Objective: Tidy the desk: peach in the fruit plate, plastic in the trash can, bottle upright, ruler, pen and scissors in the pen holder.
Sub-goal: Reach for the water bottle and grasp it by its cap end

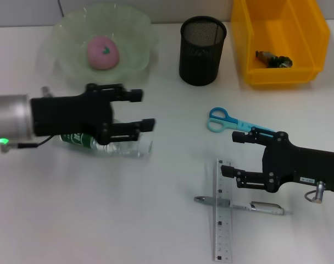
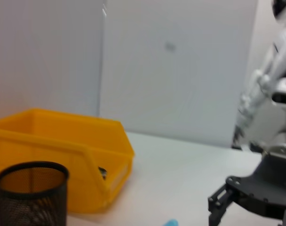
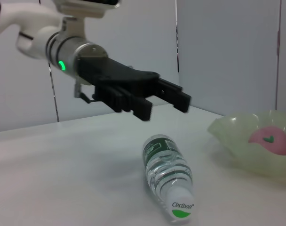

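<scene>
A robotics lab set up as a mock office desk: a plain white table (image 1: 101, 220) backed by bare pale wall panels (image 2: 180, 66). A black mesh pen holder (image 1: 202, 50) and a yellow storage bin (image 1: 279, 38) stand along the table's far edge.

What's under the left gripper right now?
The bottle lies on its side on the table beneath the left gripper, whose open jaws hang above it without touching. The head view hides the bottle's middle; the right wrist view shows it whole.
</scene>
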Available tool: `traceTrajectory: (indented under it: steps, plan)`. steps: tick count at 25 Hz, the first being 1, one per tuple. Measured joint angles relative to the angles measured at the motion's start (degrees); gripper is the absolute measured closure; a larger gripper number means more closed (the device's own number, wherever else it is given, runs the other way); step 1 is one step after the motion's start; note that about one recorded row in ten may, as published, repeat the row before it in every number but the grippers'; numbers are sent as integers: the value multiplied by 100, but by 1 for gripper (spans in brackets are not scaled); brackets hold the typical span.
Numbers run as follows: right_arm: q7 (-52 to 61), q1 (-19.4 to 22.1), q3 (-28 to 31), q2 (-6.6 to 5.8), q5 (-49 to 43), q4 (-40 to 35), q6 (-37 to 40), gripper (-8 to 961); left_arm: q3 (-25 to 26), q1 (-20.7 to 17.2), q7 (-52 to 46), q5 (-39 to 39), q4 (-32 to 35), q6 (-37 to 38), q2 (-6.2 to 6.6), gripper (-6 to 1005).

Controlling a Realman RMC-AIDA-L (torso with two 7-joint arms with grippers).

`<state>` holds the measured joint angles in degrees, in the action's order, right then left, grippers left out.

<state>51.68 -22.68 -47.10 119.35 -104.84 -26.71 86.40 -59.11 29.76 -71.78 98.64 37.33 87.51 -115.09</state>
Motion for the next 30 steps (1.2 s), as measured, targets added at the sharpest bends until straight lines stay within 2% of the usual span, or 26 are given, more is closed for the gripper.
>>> traceTrajectory:
  steps: [4, 5, 9, 10, 11, 13, 17, 21, 22, 26, 30]
  plan:
    - [1, 0, 0, 0, 0, -1, -26, 163, 10, 341, -342, 771, 301, -87, -113, 308]
    - [1, 0, 0, 0, 0, -1, -26, 163, 9, 438, -479, 1083, 482, -124, -179, 308]
    - [19, -32, -1, 0, 0, 0, -126, 163, -29, 603, -741, 1666, 831, -182, -282, 308]
    - [19, -32, -1, 0, 0, 0, -126, 163, -29, 603, -741, 1666, 831, -182, -282, 278]
    - [27, -46, -1, 0, 0, 0, -140, 163, -72, 718, -929, 2036, 988, -191, -318, 248]
    - [32, -62, -1, -2, 0, 0, -155, 163, -196, 928, -1159, 2445, 1069, -195, -332, 188]
    - [46, -122, 0, -17, 0, 0, -174, 163, -486, 1131, -1365, 2885, 1264, -274, -349, 175]
    - [91, -140, -1, -17, 0, 0, -174, 163, -556, 1151, -1398, 2941, 1302, -301, -350, 165]
    - [117, -142, -1, -17, 0, 0, -175, 163, -816, 1215, -1525, 3120, 1404, -399, -352, 165]
    - [213, -155, 5, -17, -1, 9, -199, 163, -1205, 1455, -1732, 3675, 1520, -532, -364, 165]
    - [263, -158, 8, -17, -1, 9, -267, 163, -1249, 1520, -1766, 3827, 1521, -567, -368, 165]
